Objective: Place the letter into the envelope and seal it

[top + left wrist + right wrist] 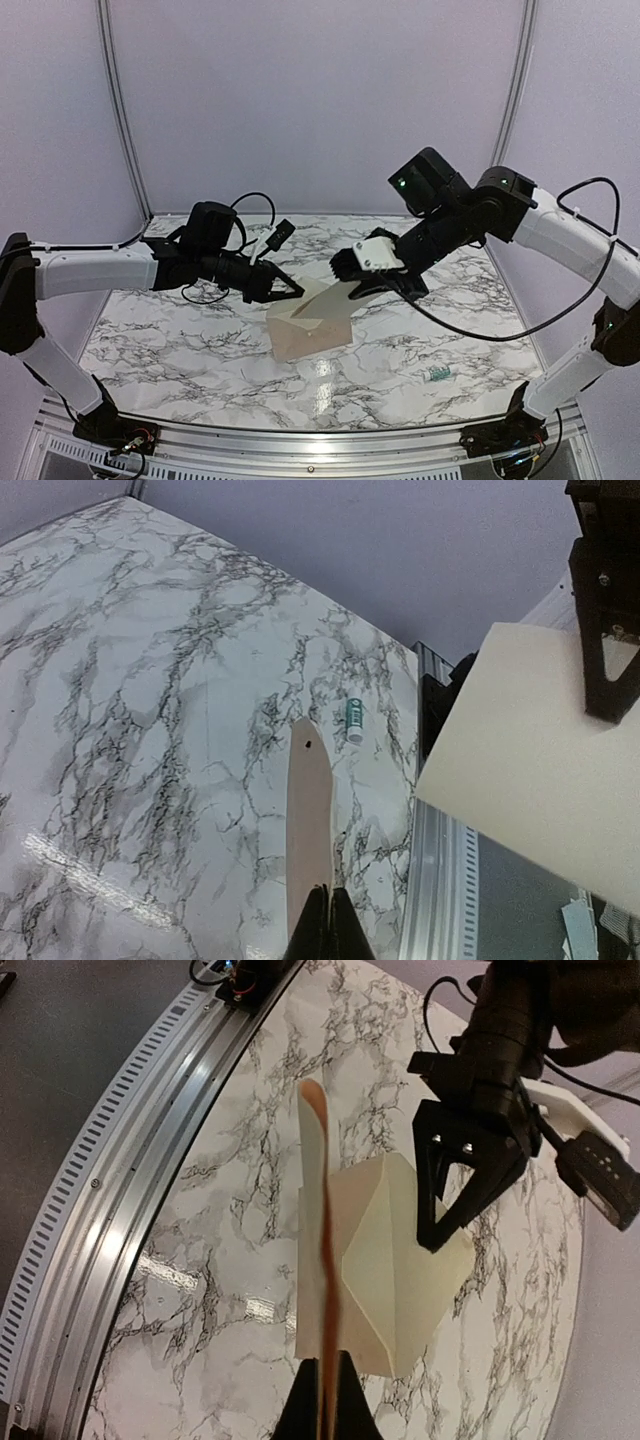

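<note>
Top camera is looking down from behind over the whole marble table (180, 350). Both wrist cameras are peering down close, sharing its near rail (120, 1160).

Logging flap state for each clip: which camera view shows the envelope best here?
Right wrist: the envelope appears face-on, body and flap folds plain, the left gripper pinching it. Top external shows it small and partly covered. Left wrist shows only an edge-on strip in its own jaws, probably part of the envelope.
</note>
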